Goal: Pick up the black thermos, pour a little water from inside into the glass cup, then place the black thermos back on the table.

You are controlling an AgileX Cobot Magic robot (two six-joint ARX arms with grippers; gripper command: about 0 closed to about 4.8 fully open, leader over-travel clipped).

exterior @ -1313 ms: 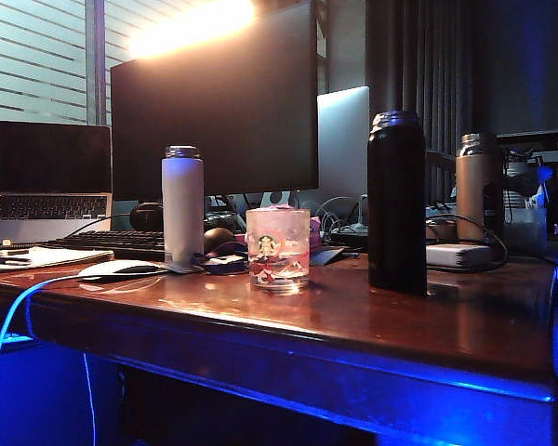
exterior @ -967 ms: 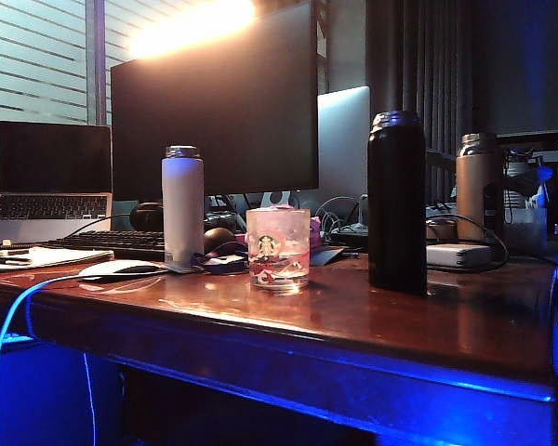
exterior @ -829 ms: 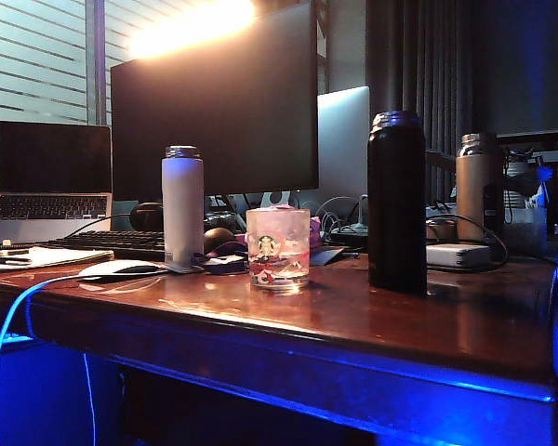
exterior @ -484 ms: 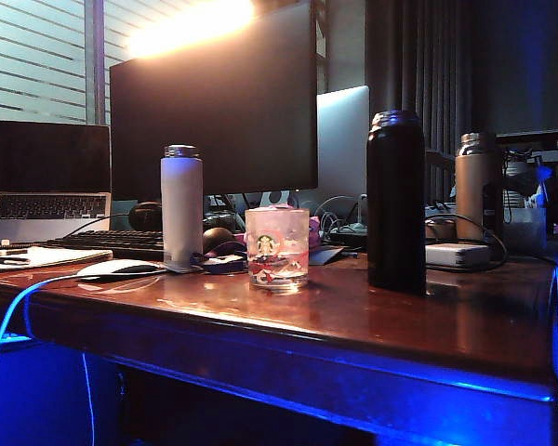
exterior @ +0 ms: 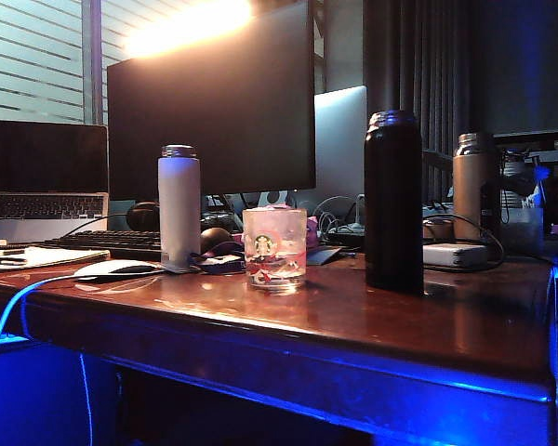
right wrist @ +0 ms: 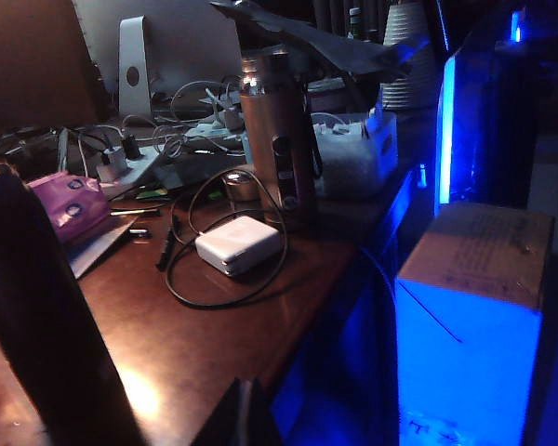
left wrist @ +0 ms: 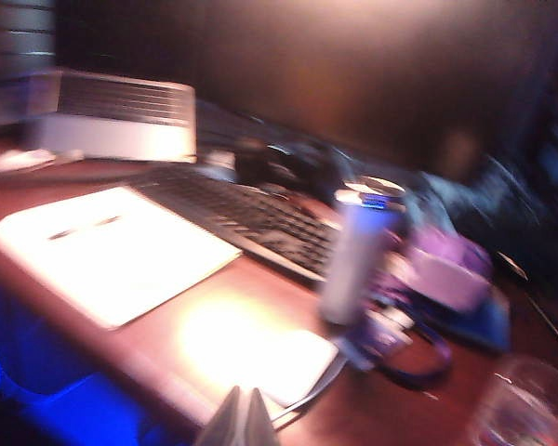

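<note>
The black thermos (exterior: 393, 200) stands upright on the table (exterior: 353, 344), right of the middle; in the right wrist view it is a dark column (right wrist: 37, 325) close by. The glass cup (exterior: 274, 247) sits to its left, and its rim shows blurred in the left wrist view (left wrist: 525, 409). Neither gripper appears in the exterior view. My left gripper (left wrist: 245, 418) is held high in front of the table, well short of a white mouse (left wrist: 260, 348), fingertips together, holding nothing. My right gripper (right wrist: 245, 413) is shut and empty, in front of the table, well short of the thermos.
A white flask (exterior: 179, 206) stands left of the cup. A bronze flask (exterior: 470, 186) stands at the back right by a white charger (right wrist: 237, 243) with a looped cable. A monitor (exterior: 214, 102), laptop (exterior: 46, 177), keyboard (left wrist: 251, 218) and paper (left wrist: 112, 246) fill the back and left. A cardboard box (right wrist: 474, 307) sits beyond the table's right side.
The whole exterior picture has drifted slightly to the left. Thermos, cup and flasks keep their places relative to one another, and no arm enters that view.
</note>
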